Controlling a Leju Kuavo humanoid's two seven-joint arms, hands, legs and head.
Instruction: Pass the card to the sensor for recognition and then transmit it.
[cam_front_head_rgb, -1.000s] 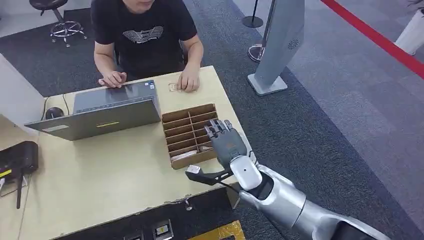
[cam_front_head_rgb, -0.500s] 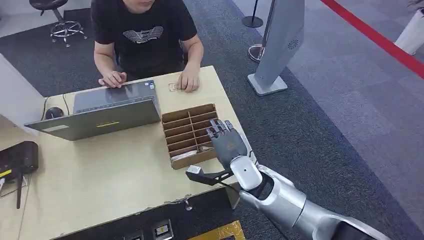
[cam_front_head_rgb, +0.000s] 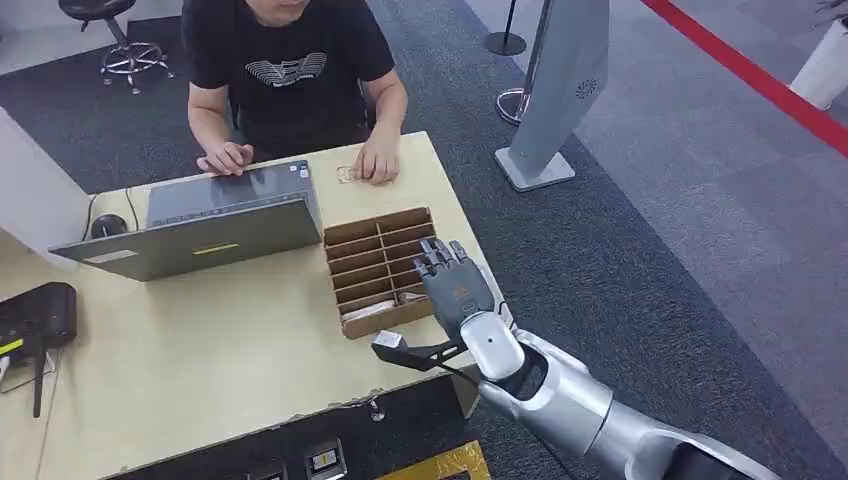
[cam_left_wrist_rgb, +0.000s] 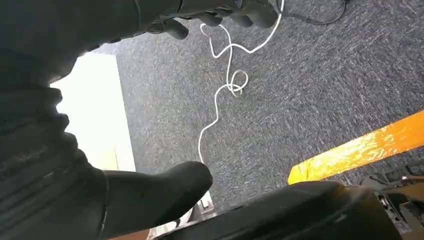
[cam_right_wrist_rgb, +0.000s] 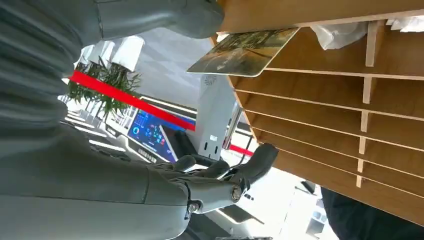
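Note:
A wooden slotted box (cam_front_head_rgb: 375, 245) stands on the table near its right edge. My right hand (cam_front_head_rgb: 455, 285) hovers over the box's right end, fingers pointing toward the person. In the right wrist view a greenish-gold card (cam_right_wrist_rgb: 245, 50) juts out of an end compartment of the box (cam_right_wrist_rgb: 320, 95). The thumb (cam_right_wrist_rgb: 200, 15) lies beside the box's edge just above the card, while the fingers (cam_right_wrist_rgb: 250, 162) are spread well away from it, so nothing is gripped. My left hand (cam_left_wrist_rgb: 60, 165) hangs over the carpet with thumb and fingers apart, holding nothing.
A person sits at the far side, hands on an open laptop (cam_front_head_rgb: 215, 220) and the table (cam_front_head_rgb: 230, 350). A black device (cam_front_head_rgb: 35, 320) lies at the left edge. White crumpled material (cam_right_wrist_rgb: 340, 35) sits in one compartment. A grey kiosk (cam_front_head_rgb: 560, 90) stands on the carpet at right.

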